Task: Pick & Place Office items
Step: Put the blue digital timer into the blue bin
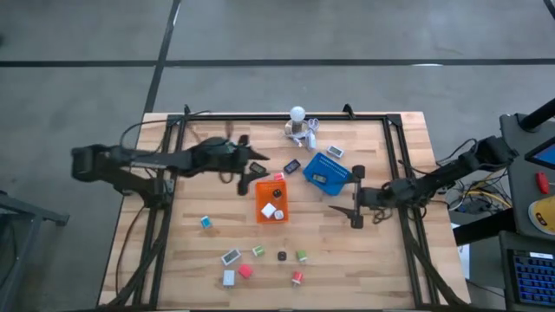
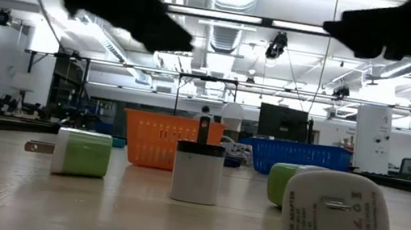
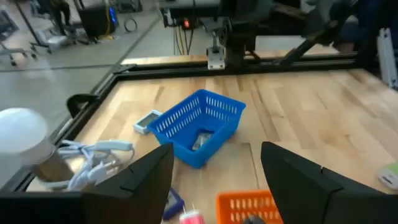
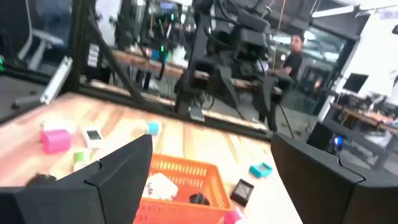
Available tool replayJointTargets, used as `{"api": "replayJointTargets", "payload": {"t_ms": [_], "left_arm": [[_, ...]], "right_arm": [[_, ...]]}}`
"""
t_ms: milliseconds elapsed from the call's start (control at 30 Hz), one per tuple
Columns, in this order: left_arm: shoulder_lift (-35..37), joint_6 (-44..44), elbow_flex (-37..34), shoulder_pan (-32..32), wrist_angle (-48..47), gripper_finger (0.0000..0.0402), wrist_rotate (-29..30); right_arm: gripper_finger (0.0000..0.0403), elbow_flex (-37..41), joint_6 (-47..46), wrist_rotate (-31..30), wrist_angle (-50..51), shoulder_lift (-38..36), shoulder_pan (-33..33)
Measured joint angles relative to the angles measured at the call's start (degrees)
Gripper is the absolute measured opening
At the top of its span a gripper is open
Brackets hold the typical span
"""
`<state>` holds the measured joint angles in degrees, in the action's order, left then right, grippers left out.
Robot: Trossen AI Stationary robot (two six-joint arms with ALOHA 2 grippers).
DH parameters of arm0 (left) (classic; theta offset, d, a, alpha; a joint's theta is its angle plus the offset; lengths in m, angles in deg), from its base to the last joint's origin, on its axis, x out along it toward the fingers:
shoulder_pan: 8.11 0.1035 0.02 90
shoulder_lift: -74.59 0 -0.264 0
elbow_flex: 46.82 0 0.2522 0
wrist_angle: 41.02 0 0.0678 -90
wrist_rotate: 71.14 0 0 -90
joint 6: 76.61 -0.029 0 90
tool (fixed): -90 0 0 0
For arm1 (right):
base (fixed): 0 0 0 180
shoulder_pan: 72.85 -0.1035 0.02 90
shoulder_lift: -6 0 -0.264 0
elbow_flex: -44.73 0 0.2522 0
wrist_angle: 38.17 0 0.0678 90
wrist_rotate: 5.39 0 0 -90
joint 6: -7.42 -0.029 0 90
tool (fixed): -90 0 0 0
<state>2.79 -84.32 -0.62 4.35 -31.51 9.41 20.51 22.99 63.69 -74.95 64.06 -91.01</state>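
Now both my grippers hang spread and empty: left gripper [image 1: 245,173] beside the orange tray [image 1: 271,202], right gripper [image 1: 356,199] by the blue tray [image 1: 326,171]; office items [image 1: 245,270] lie scattered near the tabletop's [image 1: 364,251] front edge; next I must descend on one.

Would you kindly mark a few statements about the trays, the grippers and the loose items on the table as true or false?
1. The orange tray holds some items. True.
2. The blue tray lies upside down. False: its open side faces up, and it is tilted, with something inside.
3. The left gripper is shut on a pink item. False: its fingers stand apart with nothing between them.
4. The right gripper is open and empty, beside the blue tray. True.
5. All the office items are already in trays. False: several still lie loose on the table, such as the teal one and the green one.
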Motion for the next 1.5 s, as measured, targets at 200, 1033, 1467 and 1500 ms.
{"api": "replayJointTargets", "payload": {"t_ms": [200,1033,1467,1500], "left_arm": [[10.8,1.6,-12.3,-1.1,5.9,0.0248,4.6],[18.3,3.2,-21.6,-1.3,9.7,0.0248,6.7],[18.3,3.7,-21.6,-1.2,9.7,0.0248,7.2],[18.3,3.7,-21.6,-1.2,9.7,0.0248,7.2]], "right_arm": [[0.0326,-8.0,-0.5,6.8,9.0,5.1,5.5],[0.0310,-42.7,5.1,36.0,61.1,31.4,31.2],[0.0311,-58.3,15.0,36.0,78.1,43.3,35.9],[0.0311,-59.2,15.6,36.0,78.9,44.3,36.2]]}}
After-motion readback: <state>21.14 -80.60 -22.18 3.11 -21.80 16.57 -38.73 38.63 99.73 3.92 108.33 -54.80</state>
